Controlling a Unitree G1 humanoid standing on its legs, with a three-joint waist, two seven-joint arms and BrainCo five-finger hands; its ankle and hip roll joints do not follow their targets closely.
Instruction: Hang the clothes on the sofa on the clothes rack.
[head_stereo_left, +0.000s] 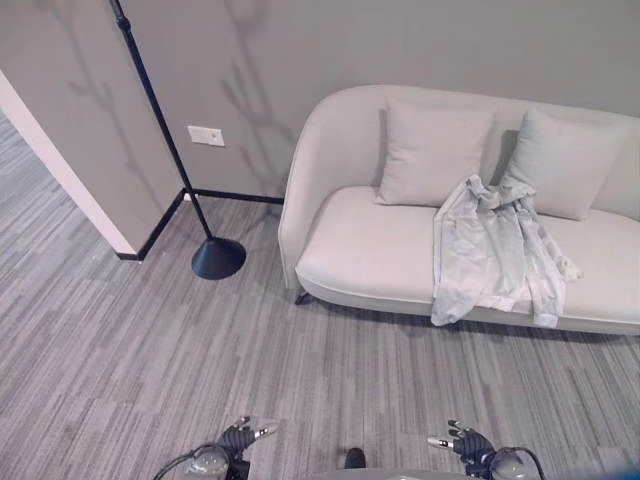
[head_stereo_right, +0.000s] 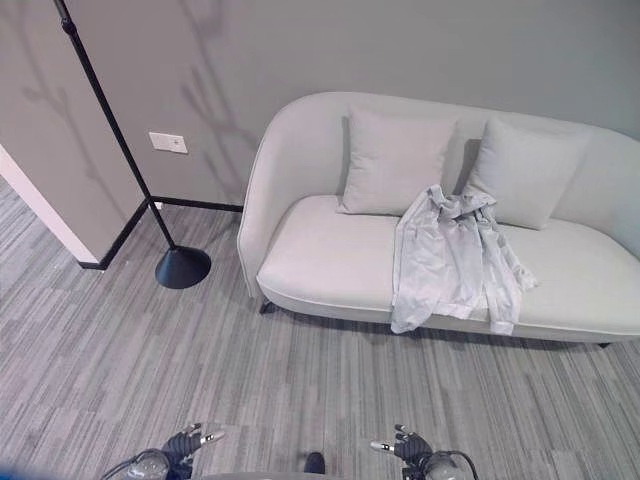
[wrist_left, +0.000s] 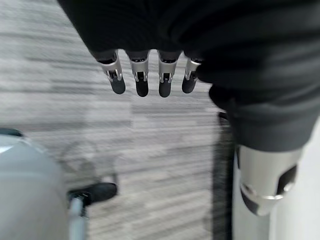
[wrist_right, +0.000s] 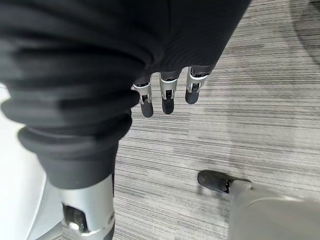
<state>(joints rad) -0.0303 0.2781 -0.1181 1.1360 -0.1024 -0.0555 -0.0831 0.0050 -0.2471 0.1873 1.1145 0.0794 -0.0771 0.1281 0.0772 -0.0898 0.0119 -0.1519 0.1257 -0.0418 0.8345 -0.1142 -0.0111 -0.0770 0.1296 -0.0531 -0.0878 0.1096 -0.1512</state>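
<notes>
Grey striped carpet (head_stereo_left: 150, 340) underfoot; our pale grey crumpled shirt (head_stereo_left: 490, 250) drapes over the cream sofa (head_stereo_left: 360, 250) seat, ahead-right, nearer our right hand (head_stereo_left: 462, 440). Left hand (head_stereo_left: 240, 436) low too, both relaxed, empty.

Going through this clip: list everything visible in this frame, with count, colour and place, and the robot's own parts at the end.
Curved pale-cream upholstered sofa: one, against the grey wall.
Pale-grey square cushions: two, leaning on the sofa back, one mid, one toward the robot's right.
Crumpled light-grey garment: one, draped on the seat, hanging over its front edge, below the cushions.
Black pole clothes rack with a round base: one, standing on the floor left of the sofa.
White wall plate: one, on the wall by the rack pole.
Grey striped carpet floor: underfoot.
Left hand: low, holding nothing, fingers relaxed.
Right hand: low, holding nothing, fingers relaxed.
</notes>
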